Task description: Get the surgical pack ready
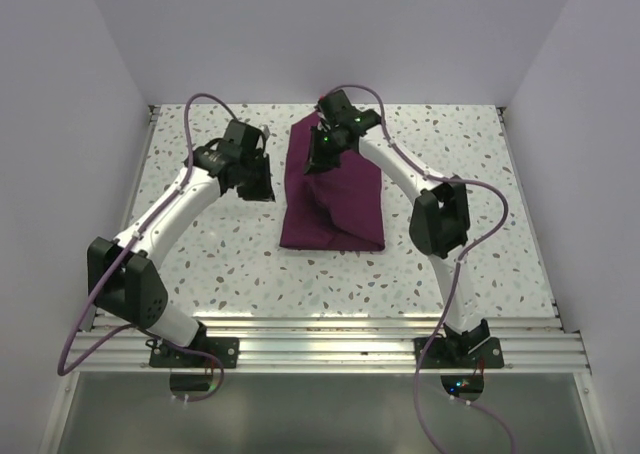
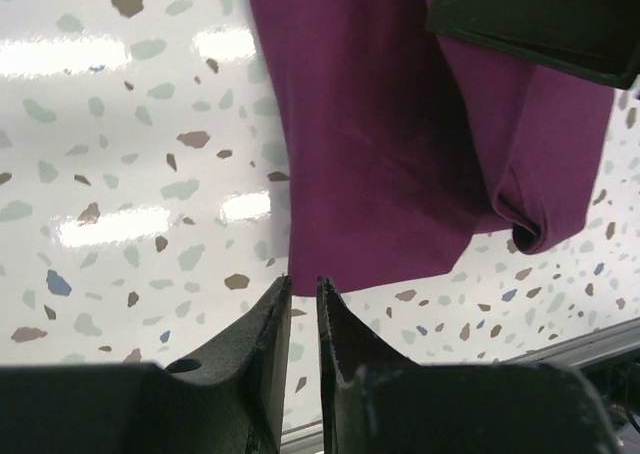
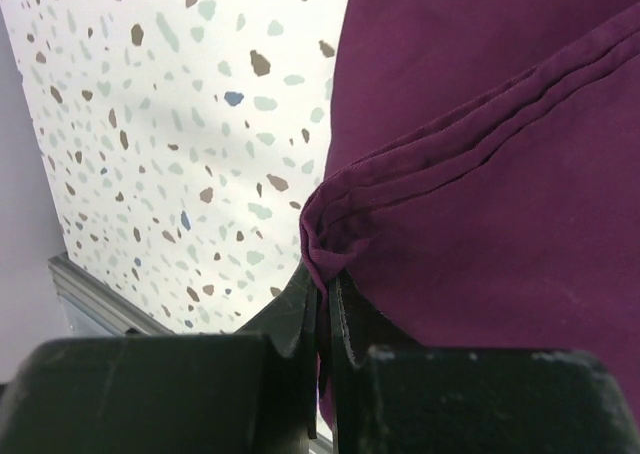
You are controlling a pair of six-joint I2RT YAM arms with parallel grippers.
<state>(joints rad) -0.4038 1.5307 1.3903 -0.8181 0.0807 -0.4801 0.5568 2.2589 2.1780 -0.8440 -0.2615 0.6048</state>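
The surgical pack (image 1: 335,209) is a dark purple cloth folded into a long bundle in the middle of the speckled table. My right gripper (image 1: 322,162) reaches over its far part and is shut on a bunched, stitched fold of the cloth (image 3: 400,174), pinched between the fingertips of the right gripper (image 3: 325,279). My left gripper (image 1: 262,184) hovers just off the bundle's left edge. In the left wrist view the left gripper (image 2: 304,282) has its jaws a narrow slit apart with only table showing between them, just short of the cloth (image 2: 400,144).
The right arm's black gripper body (image 2: 540,19) hangs over the cloth in the left wrist view. White walls enclose the speckled table (image 1: 220,264) on three sides. An aluminium rail (image 1: 330,339) runs along the near edge.
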